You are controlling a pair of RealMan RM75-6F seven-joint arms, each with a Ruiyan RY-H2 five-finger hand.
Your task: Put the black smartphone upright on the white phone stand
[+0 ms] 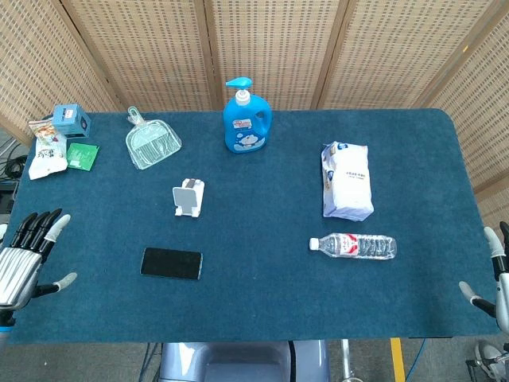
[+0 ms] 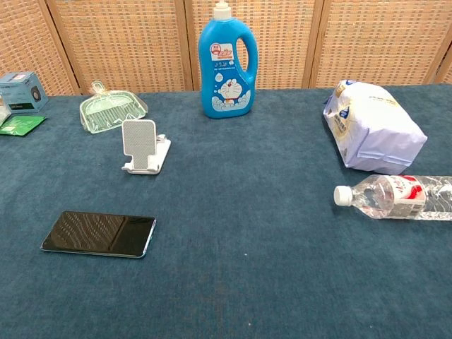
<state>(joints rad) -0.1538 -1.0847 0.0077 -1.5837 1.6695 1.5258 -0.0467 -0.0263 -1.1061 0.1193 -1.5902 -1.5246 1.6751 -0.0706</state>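
The black smartphone (image 1: pixel 171 263) (image 2: pixel 99 234) lies flat, screen up, on the blue table near its front left. Behind it stands the white phone stand (image 1: pixel 188 196) (image 2: pixel 144 145), with nothing on it. My left hand (image 1: pixel 24 255) hovers at the table's front left edge, left of the phone and apart from it, fingers spread and holding nothing. At the far right edge of the head view my right hand (image 1: pixel 495 279) shows only in part, fingers apart and holding nothing. Neither hand appears in the chest view.
A blue detergent bottle (image 1: pixel 246 118) (image 2: pixel 227 62) stands at the back centre. A clear green dustpan (image 1: pixel 151 144) (image 2: pixel 111 111) lies back left, by small boxes and packets (image 1: pixel 60 139). On the right lie a white tissue pack (image 1: pixel 347 180) (image 2: pixel 371 128) and a water bottle (image 1: pixel 354 246) (image 2: pixel 399 197).
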